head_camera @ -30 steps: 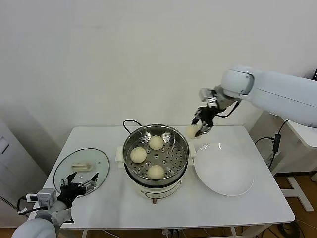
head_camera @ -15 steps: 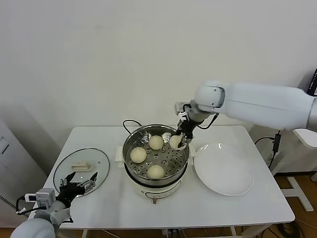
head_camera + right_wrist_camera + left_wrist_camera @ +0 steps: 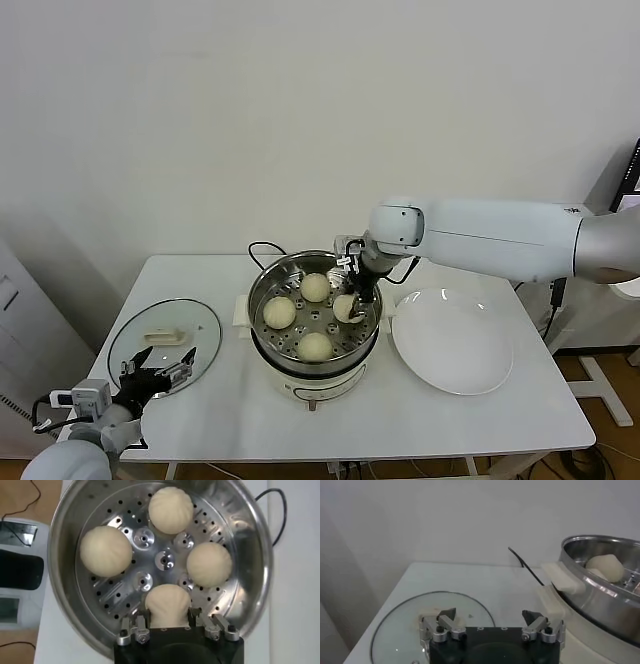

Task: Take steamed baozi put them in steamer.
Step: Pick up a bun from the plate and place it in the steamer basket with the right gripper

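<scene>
My right hand (image 3: 351, 300) reaches into the steamer (image 3: 368, 330) with the fourth baozi (image 3: 345, 307) clamped between its fingers, low over the perforated tray (image 3: 165, 560) on the side nearest the white plate (image 3: 452, 342). The wrist camera shows the bun (image 3: 167, 605) pinched on both flanks, its pleated top facing up, at the last vacant quarter of the tray; whether it already rests on the metal I cannot tell.

Three other baozi sit in the pot — one at the back (image 3: 315, 287), one on my left side (image 3: 279, 312), one at the front (image 3: 314, 346) — spaced around the tray's centre stud and apart from one another. The plate beside the steamer holds no buns.

My left hand (image 3: 158, 371) waits at the front-left corner of the table (image 3: 480, 425), its fingers spread wide and gripping nothing, just beside the glass lid (image 3: 165, 340) lying flat there.

By my reckoning this is the placing of the final bun, the task all but finished. The next move calls for settling it fully onto the tray, opening my fingers only enough to let go without dragging the soft dough, then lifting straight up — clear of the neighbouring buns and the steel rim.
</scene>
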